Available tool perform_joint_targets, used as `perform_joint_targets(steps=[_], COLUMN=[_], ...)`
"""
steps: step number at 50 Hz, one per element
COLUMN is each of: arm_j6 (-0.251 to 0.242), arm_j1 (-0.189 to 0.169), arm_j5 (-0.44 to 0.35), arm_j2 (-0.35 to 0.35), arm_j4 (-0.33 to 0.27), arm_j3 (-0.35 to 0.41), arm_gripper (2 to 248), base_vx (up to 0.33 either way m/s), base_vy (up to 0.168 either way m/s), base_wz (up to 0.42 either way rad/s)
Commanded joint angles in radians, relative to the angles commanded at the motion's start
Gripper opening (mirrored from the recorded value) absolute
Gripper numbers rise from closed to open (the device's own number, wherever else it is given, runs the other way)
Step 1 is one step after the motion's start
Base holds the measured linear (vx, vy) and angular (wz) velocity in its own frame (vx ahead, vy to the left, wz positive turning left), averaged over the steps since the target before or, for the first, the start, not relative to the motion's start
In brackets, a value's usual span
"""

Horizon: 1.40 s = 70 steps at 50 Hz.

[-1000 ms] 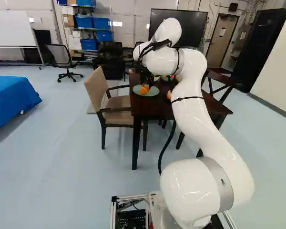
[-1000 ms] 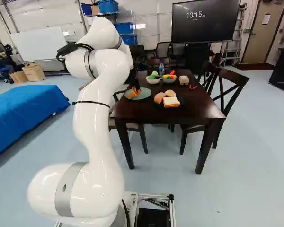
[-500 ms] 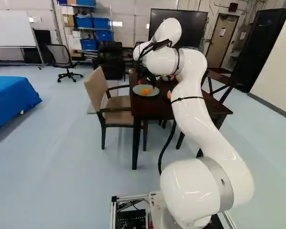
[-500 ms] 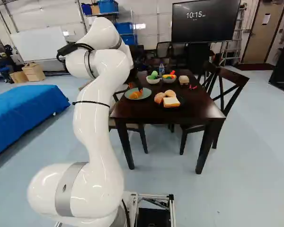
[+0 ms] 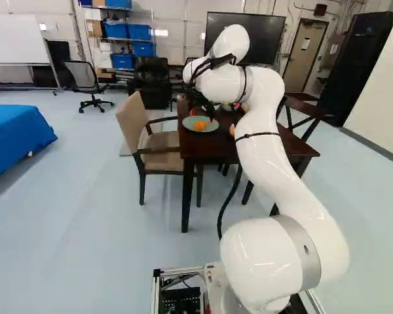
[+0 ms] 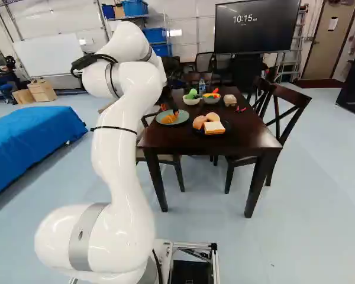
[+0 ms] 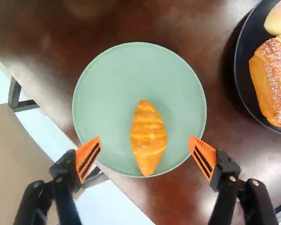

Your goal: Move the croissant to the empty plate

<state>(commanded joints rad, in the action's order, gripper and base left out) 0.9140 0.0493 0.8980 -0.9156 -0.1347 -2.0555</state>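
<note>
The gripper is low over the green plate in the right base view. From the wrist, my gripper stands wide open, an orange pad on one side and the other opposite. The golden-orange croissant lies on the green plate, off its centre toward my gripper, between the spread fingers and touched by neither. Nothing else lies on that plate.
A black plate with a sugared bun and other bread is beside the green one on the dark table. Two small bowls stand farther back. A beige chair is at the table's side.
The gripper has opened and let go of the croissant, which now rests on the green plate. The arm's larger links and the base look unmoved.
</note>
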Motion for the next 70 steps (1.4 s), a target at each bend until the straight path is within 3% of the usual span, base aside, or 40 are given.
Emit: perform_joint_targets(steps=[70], arm_j6=[0.000], arm_j1=[-0.001], arm_j5=[0.050], arm_j2=[0.229], arm_j4=[0.000], arm_j3=[0.149], arm_gripper=[247], base_vx=[0.000], base_vy=[0.000], base_wz=[0.000])
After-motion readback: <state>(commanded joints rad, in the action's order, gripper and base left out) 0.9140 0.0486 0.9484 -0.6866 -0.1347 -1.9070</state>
